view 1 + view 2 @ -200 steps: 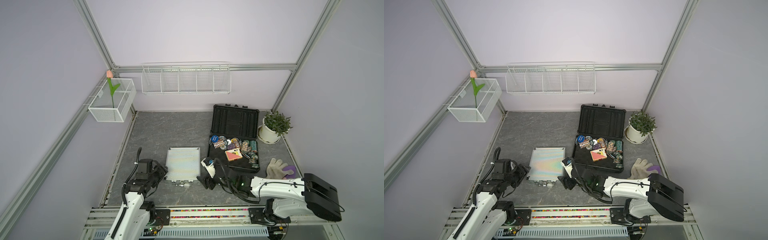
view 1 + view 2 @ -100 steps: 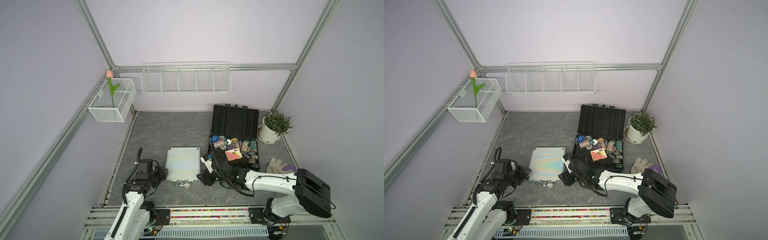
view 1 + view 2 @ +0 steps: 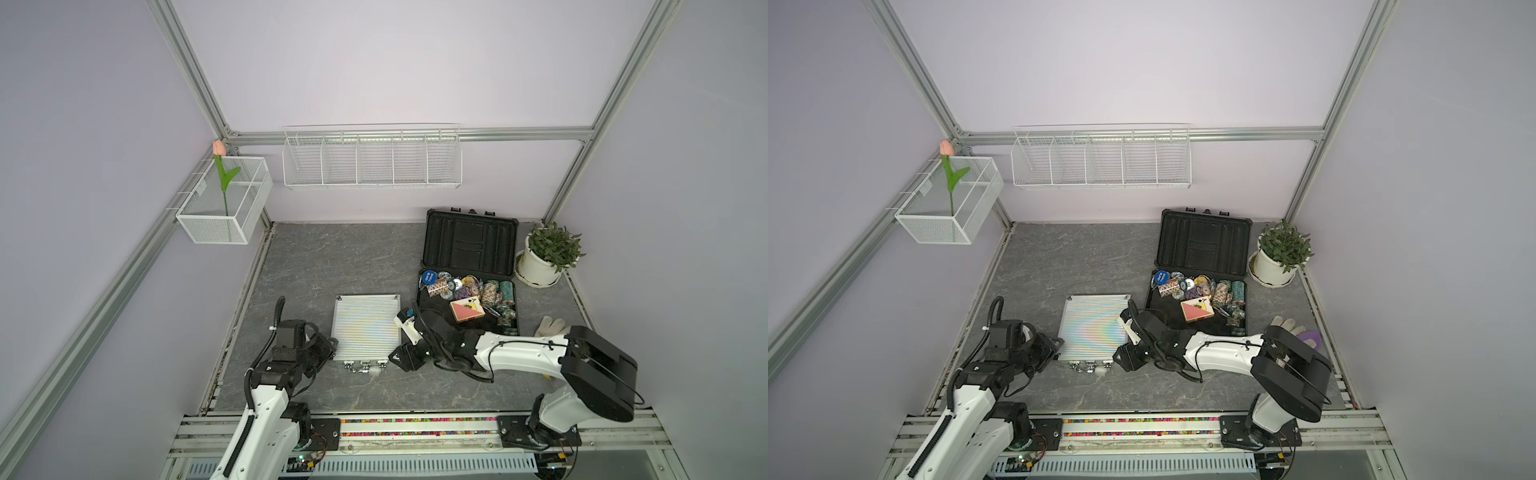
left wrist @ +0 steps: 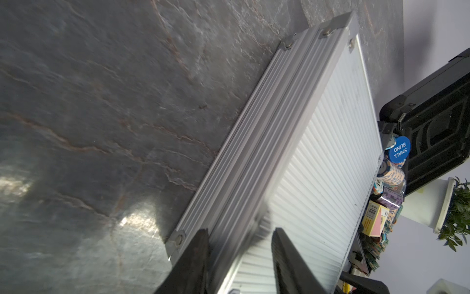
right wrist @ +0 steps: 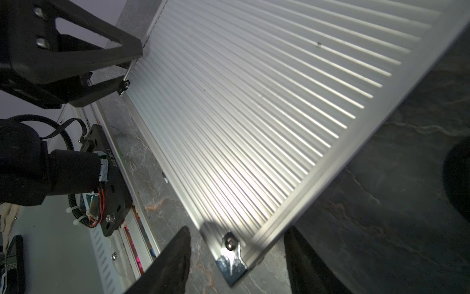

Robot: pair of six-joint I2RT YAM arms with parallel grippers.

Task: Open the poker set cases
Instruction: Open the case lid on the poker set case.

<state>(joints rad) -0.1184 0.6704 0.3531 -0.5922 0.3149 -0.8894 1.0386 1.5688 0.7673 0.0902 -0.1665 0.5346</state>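
Your table (image 3: 332, 257): dark grey marbled slab.
Lying on it before you: closed silver case (image 3: 365, 326), open black case (image 3: 467, 249), potted plant (image 3: 548, 253), glove (image 3: 548, 326).

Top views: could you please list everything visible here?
silver case: 1, silver, front centre
black case: 1, black, open, back right
poker chips: many, mixed, black case
card deck: 1, red, black case
potted plant: 1, green, back right corner
glove: 1, white, right edge
wire shelf: 1, white, back wall
mesh basket: 1, white, left wall
tulip: 1, pink, mesh basket
left gripper: 1, black, silver case's near-left corner
right gripper: 1, black, near-right corner
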